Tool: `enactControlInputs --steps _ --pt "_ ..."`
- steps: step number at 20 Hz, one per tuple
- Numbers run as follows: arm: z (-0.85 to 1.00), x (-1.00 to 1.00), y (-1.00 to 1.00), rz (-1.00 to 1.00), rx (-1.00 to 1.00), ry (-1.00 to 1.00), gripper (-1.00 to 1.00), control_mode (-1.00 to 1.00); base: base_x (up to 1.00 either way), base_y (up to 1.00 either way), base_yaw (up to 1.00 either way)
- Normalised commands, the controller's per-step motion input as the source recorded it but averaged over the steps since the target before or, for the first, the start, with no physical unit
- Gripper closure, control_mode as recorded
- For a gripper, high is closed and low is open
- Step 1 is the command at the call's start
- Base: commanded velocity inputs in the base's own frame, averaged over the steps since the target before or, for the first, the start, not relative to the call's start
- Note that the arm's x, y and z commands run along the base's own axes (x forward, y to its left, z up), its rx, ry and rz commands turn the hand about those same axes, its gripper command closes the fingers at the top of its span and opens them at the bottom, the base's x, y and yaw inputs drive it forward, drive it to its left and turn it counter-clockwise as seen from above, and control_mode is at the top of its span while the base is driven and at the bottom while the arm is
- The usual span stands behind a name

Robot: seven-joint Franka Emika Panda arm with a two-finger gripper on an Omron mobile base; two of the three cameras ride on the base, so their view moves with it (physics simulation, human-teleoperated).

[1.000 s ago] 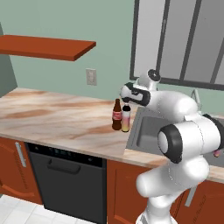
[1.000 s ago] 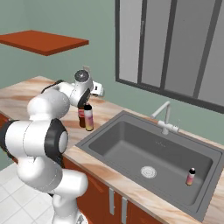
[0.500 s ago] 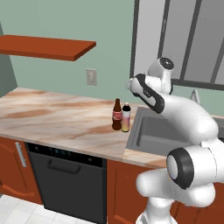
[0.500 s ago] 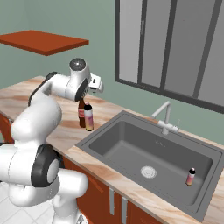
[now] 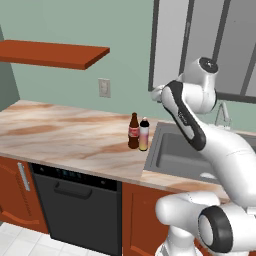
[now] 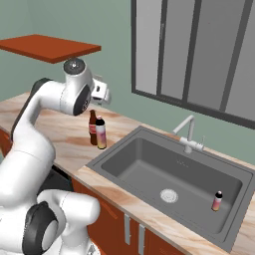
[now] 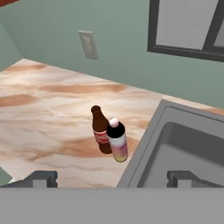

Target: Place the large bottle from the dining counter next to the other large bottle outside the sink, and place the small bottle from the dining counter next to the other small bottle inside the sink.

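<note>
Large bottle point(image 7: 117, 141) stands touching the other large bottle point(image 7: 100, 130) on worktop point(image 7: 48, 118); slim, rigid, tippy, grasp mid-body. Gripper point(image 7: 111, 178) wide, empty.

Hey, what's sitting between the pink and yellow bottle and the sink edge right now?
Nothing; in the hand view a bare strip of marbled worktop separates the pink-and-yellow bottle from the sink rim.

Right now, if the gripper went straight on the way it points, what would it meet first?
Probably the pink-and-yellow bottle beside the brown bottle on the worktop; they sit near mid-view between the open fingertips. Depth is unclear.
</note>
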Motion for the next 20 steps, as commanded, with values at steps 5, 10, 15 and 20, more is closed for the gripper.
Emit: enactControlInputs --steps 5,10,15,20 --pt "0.43 -0.6 -0.01 0.0 0.0 0.0 -1.0 -1.0 0.0 0.0 0.0" --pt "0.34 -0.55 0.0 0.0 0.0 0.0 -1.0 -1.0 0.0 0.0 0.0" --pt "0.16 -0.52 -0.03 0.0 0.0 0.0 -1.0 -1.0 0.0 0.0 0.0" --pt "0.03 -0.52 -0.13 -0.01 0.0 -0.02 -1.0 -1.0 0.0 0.0 0.0"
